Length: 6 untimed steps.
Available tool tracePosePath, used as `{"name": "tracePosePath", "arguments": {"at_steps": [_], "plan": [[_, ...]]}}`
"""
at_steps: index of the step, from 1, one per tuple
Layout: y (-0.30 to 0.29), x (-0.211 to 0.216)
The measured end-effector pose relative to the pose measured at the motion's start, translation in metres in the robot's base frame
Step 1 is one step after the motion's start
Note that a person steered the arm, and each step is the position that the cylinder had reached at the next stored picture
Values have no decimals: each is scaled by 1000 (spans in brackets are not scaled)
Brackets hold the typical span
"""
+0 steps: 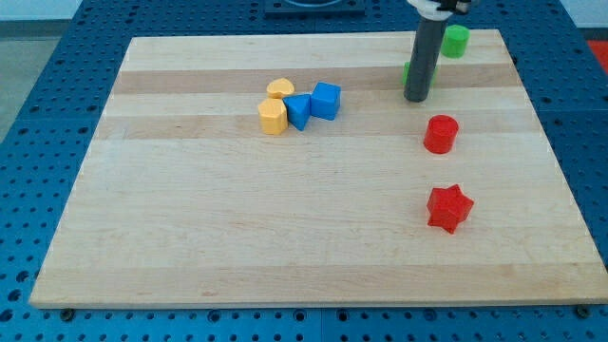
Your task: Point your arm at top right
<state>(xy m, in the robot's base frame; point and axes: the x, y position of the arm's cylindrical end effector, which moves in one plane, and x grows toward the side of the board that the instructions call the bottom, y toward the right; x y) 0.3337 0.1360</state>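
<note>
A: Lighting? Bright, even, from overhead; no glare on the table (285, 237).
B: Shadows? Short and soft, tucked under the blocks.
A: Focus? Sharp enough overall, slightly soft at the view's top. No edge distortion.

Dark upright rod, my tip (416, 98) on the tabletop (285, 237) near the view's top right, just above the red cylinder (441, 134).

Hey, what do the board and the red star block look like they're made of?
The pale board looks like matte wood: grain streaks and plank bands show. The red star-shaped block seems painted wood or plastic, evenly coloured with a slight sheen; I can't tell which.
</note>
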Motion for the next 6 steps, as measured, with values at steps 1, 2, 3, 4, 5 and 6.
{"name": "tracePosePath", "arguments": {"at_steps": [1,2,3,4,5,6], "plan": [[-13,-9],[-14,-19],[-3,-26],[3,-42],[6,-59],[10,-69]]}}
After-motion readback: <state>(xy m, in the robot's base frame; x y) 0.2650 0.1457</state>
